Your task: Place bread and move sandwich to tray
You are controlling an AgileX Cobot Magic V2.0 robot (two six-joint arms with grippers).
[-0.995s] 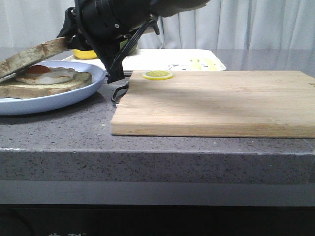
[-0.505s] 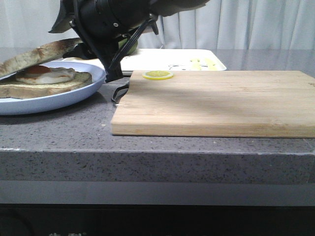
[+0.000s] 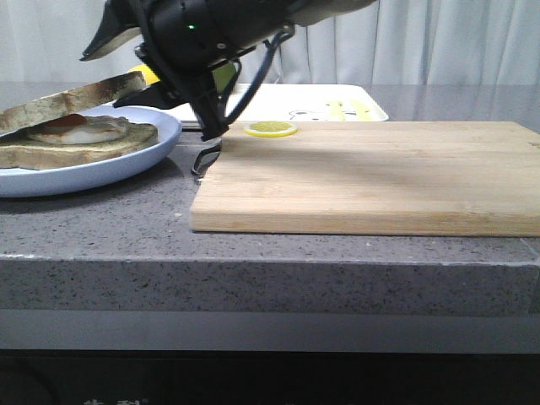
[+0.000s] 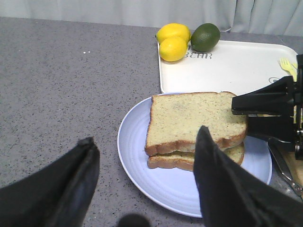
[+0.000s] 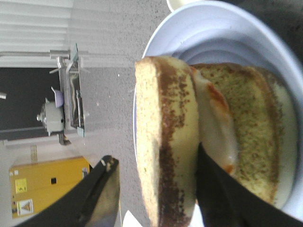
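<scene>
Blue is the round plate (image 4: 142, 156), and the sandwich (image 4: 196, 158) sits on it with the bread (image 4: 191, 118) lying on top as its lid. Seen from the front, the bread (image 3: 72, 97) leans, with its right edge lifted, and the white egg (image 3: 80, 128) peeks out under it. From the front, the plate (image 3: 126, 164) is at about 9 o'clock, the wooden board (image 3: 380, 173) is in the middle, and the white tray (image 3: 295, 103) is behind them at 12 o'clock. A thin lemon slice (image 3: 270, 128) lies on the board's back edge. Two lemons (image 4: 173, 41) and an avocado (image 4: 205, 37) rest on the tray's corner. The right gripper (image 5: 156, 189) has its fingers spread wide, one on each side of the bread's edge, not squeezing it. The left gripper (image 4: 144, 184) hangs over the plate with its fingers wide apart and nothing in them.
</scene>
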